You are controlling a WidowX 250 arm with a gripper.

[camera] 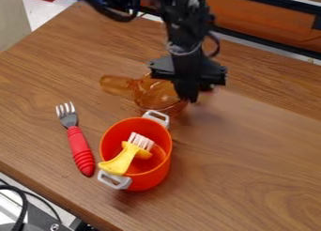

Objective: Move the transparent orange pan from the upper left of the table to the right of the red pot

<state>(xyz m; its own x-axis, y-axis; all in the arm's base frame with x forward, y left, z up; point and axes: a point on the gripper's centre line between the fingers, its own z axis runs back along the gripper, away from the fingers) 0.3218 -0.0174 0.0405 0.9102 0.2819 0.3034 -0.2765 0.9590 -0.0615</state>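
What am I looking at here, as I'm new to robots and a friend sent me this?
This single picture comes from a fixed camera looking down at a slant. The black machine is a robot arm; its gripper hangs at the edge of a see-through orange pan. Whether it holds the pan, I can't tell. Nearer the camera on the wooden table are an orange pot with a yellow brush in it, and a red-handled fork beside it.

A metal fork with a ridged red handle (80, 148) lies on the brown wood-grain desk (251, 178), beside an orange round pot with two pale grey handles (152, 179). A yellow-handled brush with white bristles (123, 160) leans inside it, its handle end over the rim. Black cables (24, 204) curve past the desk's near edge.
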